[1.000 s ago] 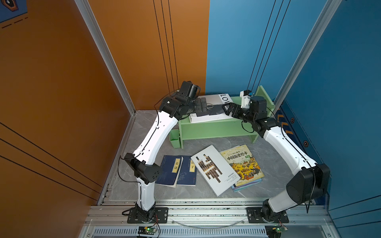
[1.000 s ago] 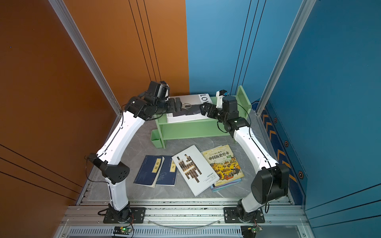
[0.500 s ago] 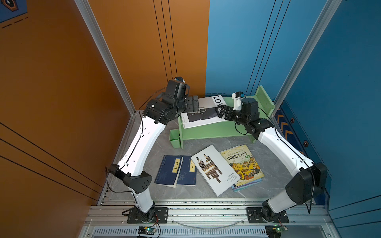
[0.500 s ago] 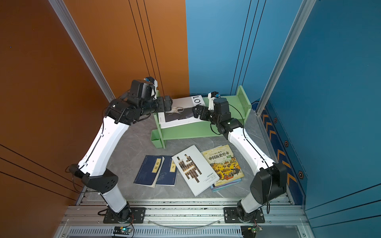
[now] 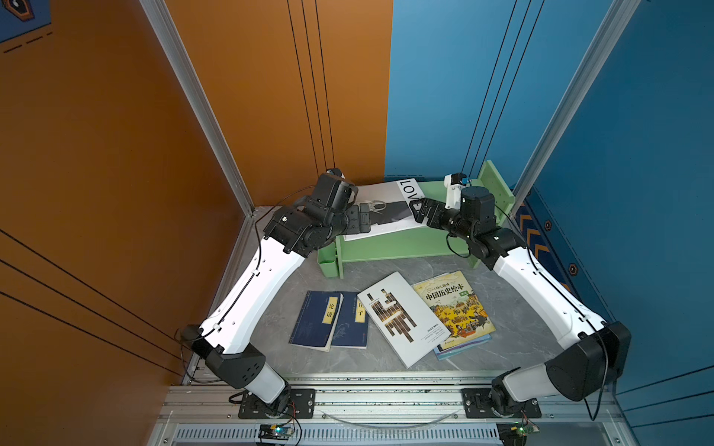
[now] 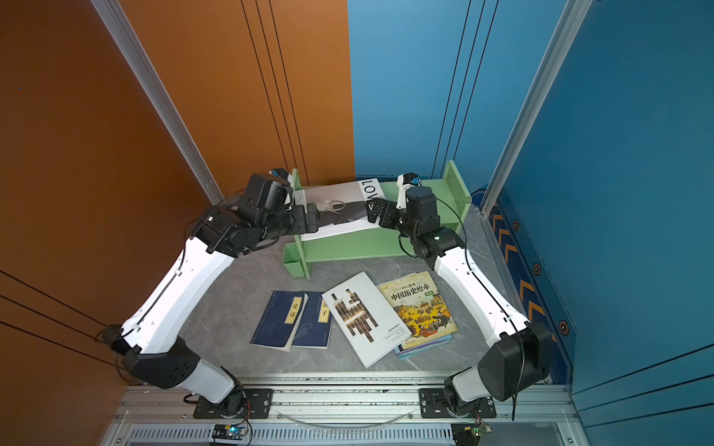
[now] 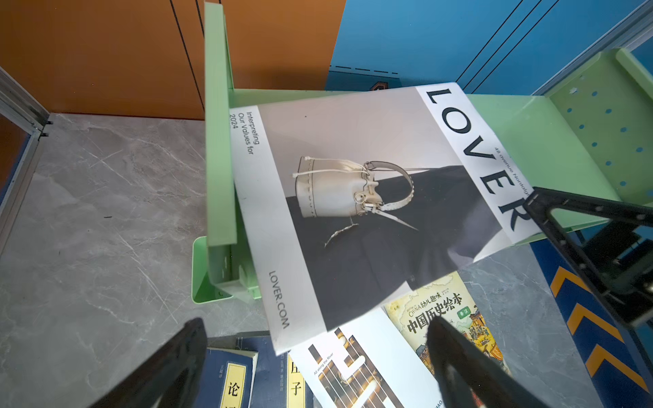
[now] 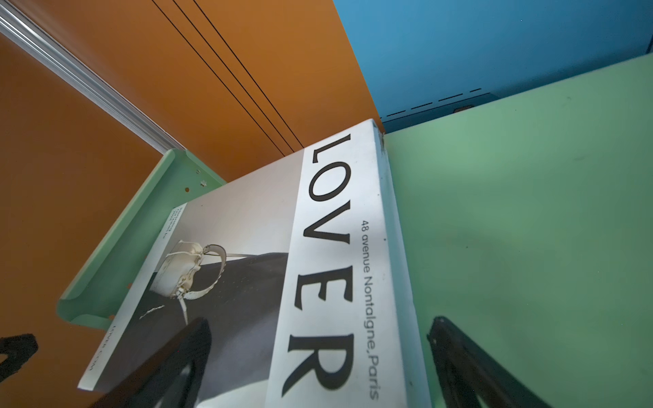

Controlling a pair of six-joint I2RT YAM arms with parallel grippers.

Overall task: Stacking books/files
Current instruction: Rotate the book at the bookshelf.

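Note:
The thick white LOVER book (image 5: 390,193) (image 6: 336,193) (image 7: 353,176) (image 8: 335,247) lies flat and askew on the green shelf (image 5: 394,245) (image 6: 347,245), one corner overhanging its front edge. My left gripper (image 5: 365,218) (image 6: 313,218) (image 7: 316,323) hovers open over the book's left front part, holding nothing. My right gripper (image 5: 419,210) (image 6: 373,210) (image 8: 319,321) is open astride the book's right edge, one finger over the cover, one over the shelf. On the floor lie two navy books (image 5: 315,320) (image 6: 276,320), the white barred book (image 5: 398,316) (image 6: 365,316) and the yellow picture book (image 5: 456,309) (image 6: 419,305).
A thin light-blue book (image 5: 463,345) (image 6: 425,345) peeks out under the yellow one. The shelf has upright end panels (image 5: 496,189) (image 7: 217,123) and a small green cup (image 5: 328,264) at its left foot. Orange and blue walls close in behind and beside.
The LOVER book has slid toward the shelf's left end and turned askew. My left arm has drawn back toward the front; my right gripper shifted slightly left. Both stayed open.

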